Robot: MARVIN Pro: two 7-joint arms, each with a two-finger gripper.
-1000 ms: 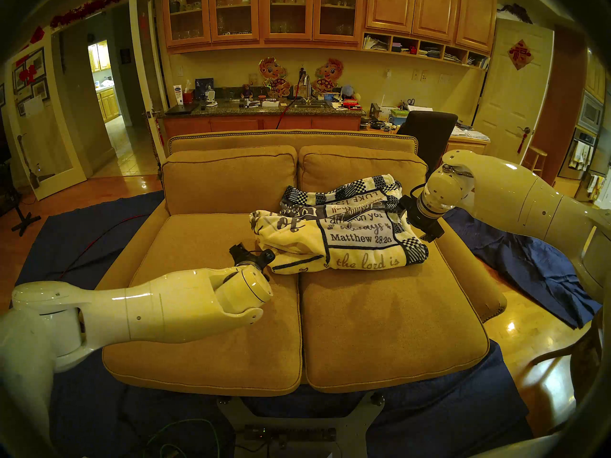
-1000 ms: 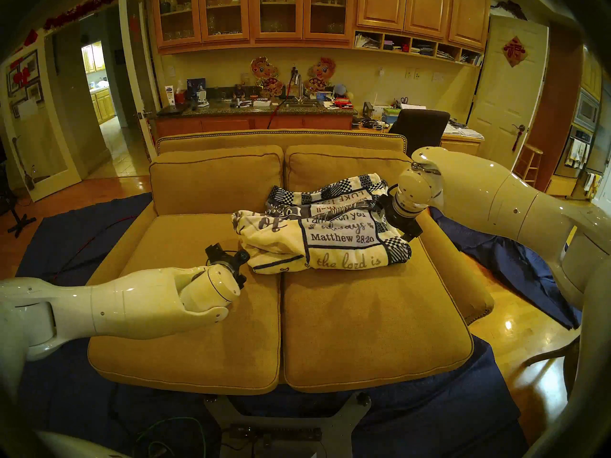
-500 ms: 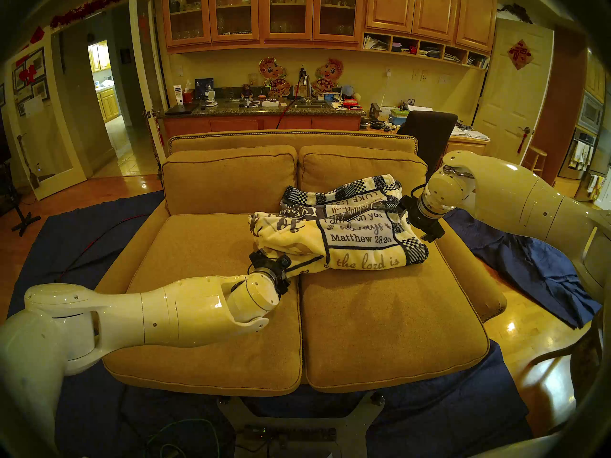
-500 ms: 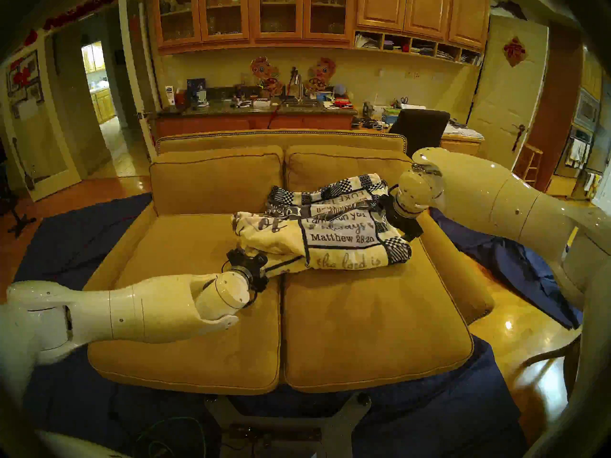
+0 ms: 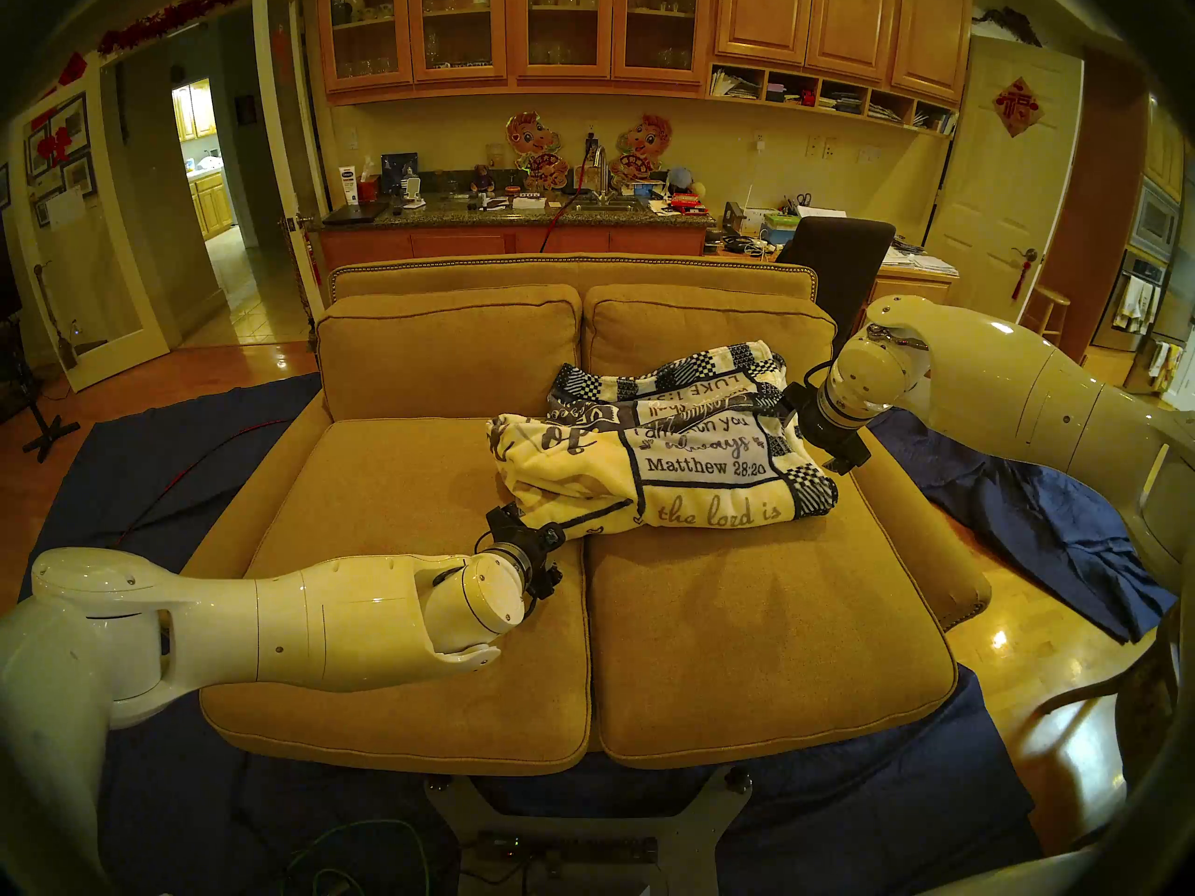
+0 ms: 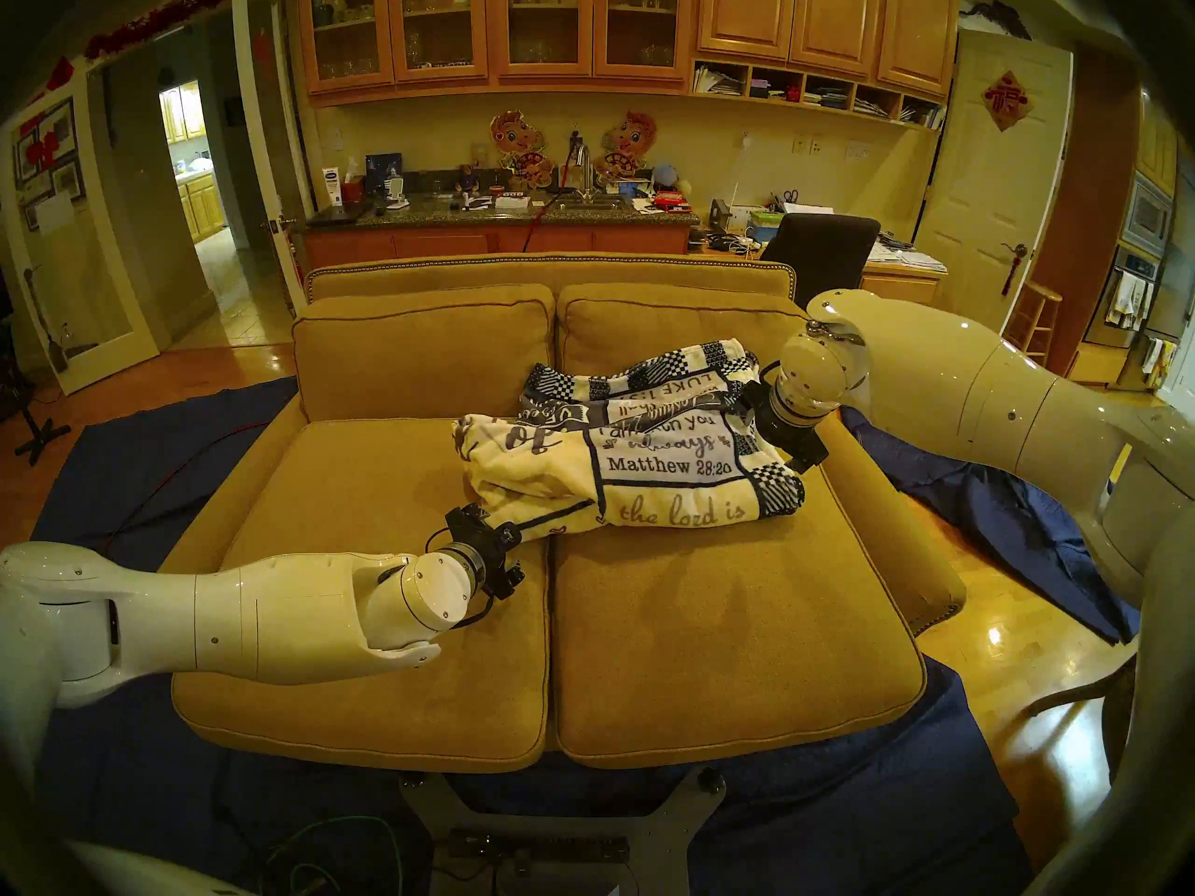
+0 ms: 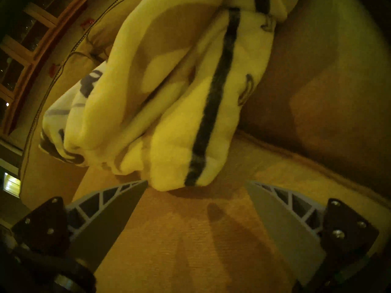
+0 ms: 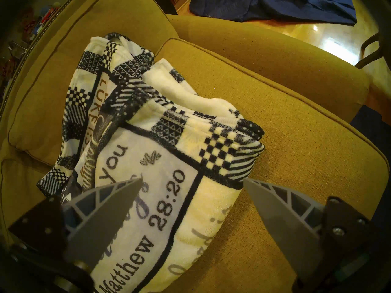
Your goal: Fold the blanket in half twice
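Since the earlier frame the left gripper [image 5: 527, 531] has swung in from the bare left seat cushion toward the centre of the frame and sunk lower, now sitting at the near left corner of the blanket [image 5: 672, 461]; the right gripper [image 5: 834, 452] and the blanket have not shifted; in the left wrist view the left gripper [image 7: 195, 183] is released, its two grey fingers [image 7: 110, 214] spread wide with nothing between them, their tips just short of the blanket's [image 7: 169, 108] cream corner with its navy stripe, whether one tip brushes the fleece cannot be told; the blanket lies bunched and loosely folded on the mustard loveseat [image 5: 743, 649], right of centre in the head view, mostly on the right seat cushion and reaching up to the back cushion; in the right wrist view the right gripper [image 8: 191, 181] is likewise released, hanging over the blanket's [image 8: 148, 159] lettered panel by the checkered edge, gripping nothing; dark blue cloths [image 5: 1047, 526] lie on the wooden floor at the frame's right.
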